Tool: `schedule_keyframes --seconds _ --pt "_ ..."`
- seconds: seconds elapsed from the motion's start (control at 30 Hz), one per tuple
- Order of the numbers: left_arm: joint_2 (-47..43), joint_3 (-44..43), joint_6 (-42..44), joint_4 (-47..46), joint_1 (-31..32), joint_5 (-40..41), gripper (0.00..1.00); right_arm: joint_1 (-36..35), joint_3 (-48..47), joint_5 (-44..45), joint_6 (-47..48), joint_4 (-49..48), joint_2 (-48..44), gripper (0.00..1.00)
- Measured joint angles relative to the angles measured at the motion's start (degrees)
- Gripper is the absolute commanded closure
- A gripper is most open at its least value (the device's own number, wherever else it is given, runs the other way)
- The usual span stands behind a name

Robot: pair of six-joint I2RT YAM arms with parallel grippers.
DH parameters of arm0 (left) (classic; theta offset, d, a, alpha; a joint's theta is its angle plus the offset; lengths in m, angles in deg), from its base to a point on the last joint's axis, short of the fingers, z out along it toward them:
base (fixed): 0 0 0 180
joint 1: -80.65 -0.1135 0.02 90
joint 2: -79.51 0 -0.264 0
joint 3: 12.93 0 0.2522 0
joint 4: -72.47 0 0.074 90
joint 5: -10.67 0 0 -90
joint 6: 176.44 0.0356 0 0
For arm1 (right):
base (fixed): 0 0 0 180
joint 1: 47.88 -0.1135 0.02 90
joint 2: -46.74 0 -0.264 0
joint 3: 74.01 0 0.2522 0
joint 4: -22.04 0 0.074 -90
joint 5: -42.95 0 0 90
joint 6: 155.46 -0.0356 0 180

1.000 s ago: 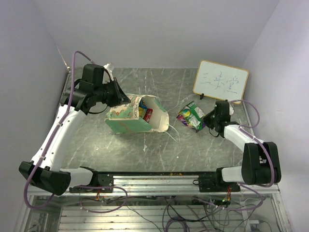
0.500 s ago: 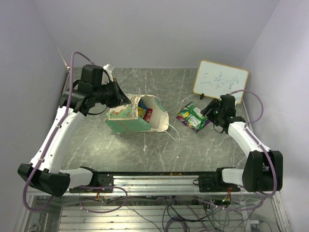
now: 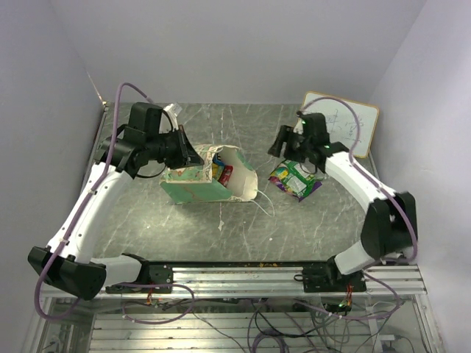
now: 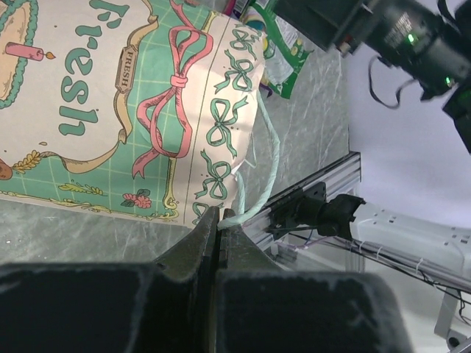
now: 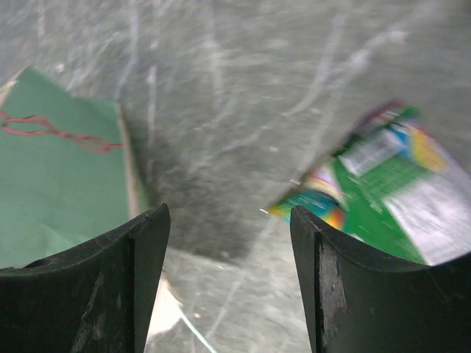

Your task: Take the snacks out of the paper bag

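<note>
snacks [image 3: 223,171] are mostly sitting inside the paper bag [image 3: 197,190], which is lying on its side on the worktop [image 3: 147,228] with its mouth turned toward your right arm. a red packet and a yellow-blue one are showing against the cream lining. one green packet [image 3: 293,179] is lying out on the worktop to the right of the bag, apart from its mouth, so that one is looking done.

your left hand [image 4: 218,220] is pinching shut on the bag's thin string handle, right where it is looping past the fingertips. that grip is probably serving as an anchor, holding the mouth up and stopping the light bag from sliding while the other arm is reaching in.

your right hand [image 5: 228,213] is hanging above the worktop between the bag and the green packet, with its jaws spread and nothing between them. it is sitting in front of the whiteboard [image 3: 357,121] and pointing toward the bag, so you are likely lining up for the next packet. watch the bag wall as you are going in, since it is soft and could fold over the opening.
</note>
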Motion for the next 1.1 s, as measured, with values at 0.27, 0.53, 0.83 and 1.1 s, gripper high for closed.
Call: schedule_keyframes --seconds 0.27,0.53,0.83,1.1 --pt "-1.0 -0.2 2.0 2.6 1.1 0.5 0.93 -6.0 -12.5 -11.1 -4.4 -2.9 20.3 0.43" --pt "-4.4 -0.1 1.7 3.0 1.2 1.3 0.93 -17.7 -7.2 -17.8 -16.3 -11.5 23.5 0.45" --pt "-4.2 -0.1 1.7 3.8 1.2 2.0 0.93 -18.3 -4.5 -14.1 -15.5 -12.4 18.1 0.40" --pt "-3.1 -1.9 1.9 5.6 1.2 3.3 0.93 -17.3 9.3 -7.8 0.2 -14.2 -2.8 0.38"
